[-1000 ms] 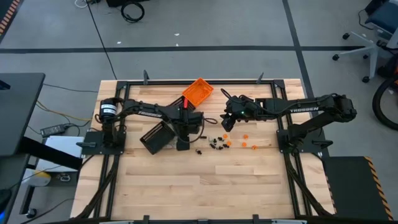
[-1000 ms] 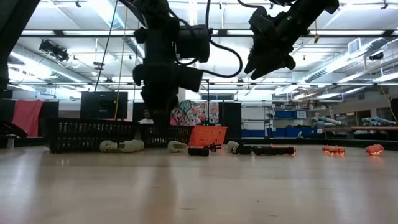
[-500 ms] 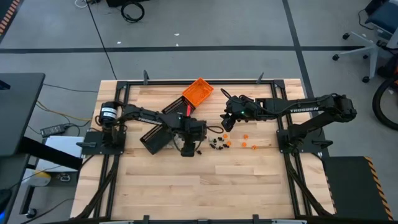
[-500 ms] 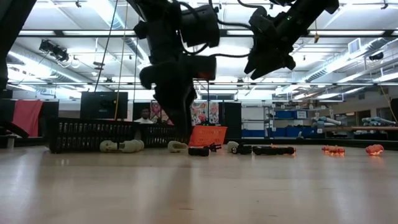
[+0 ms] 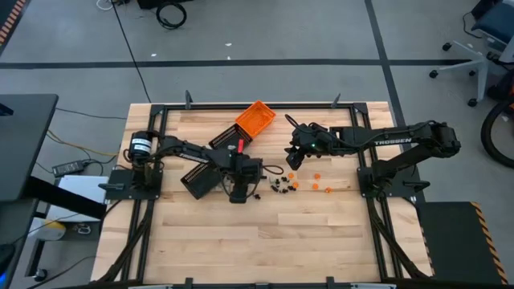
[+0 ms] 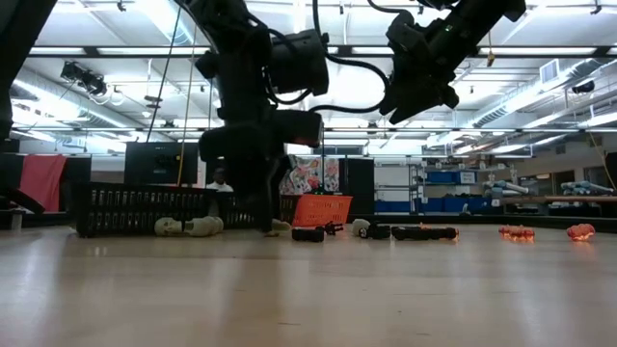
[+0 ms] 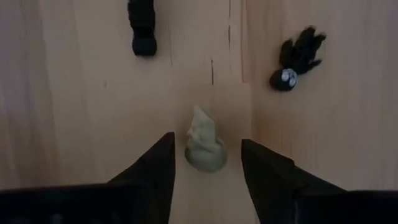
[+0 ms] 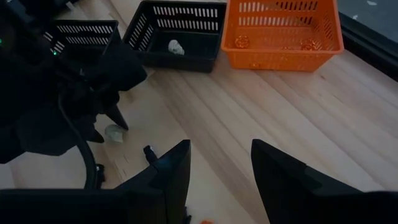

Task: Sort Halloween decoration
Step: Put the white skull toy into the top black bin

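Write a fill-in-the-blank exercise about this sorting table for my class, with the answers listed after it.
1. The left claw has its fingers on either side of a ____ trinket.
2. The right claw holds ____.
3. The orange tray stands beside a ____ tray.
4. The table is made of ____.

Answers: whitish; nothing; black; wood

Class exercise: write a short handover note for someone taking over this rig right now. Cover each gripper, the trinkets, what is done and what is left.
Left gripper: jaws open, straddling a whitish trinket on the table, not gripped.
Right gripper: open, empty, raised above the table.
Done: one whitish piece in a black tray; orange pieces in the orange tray.
Left: black trinkets and orange trinkets loose mid-table.
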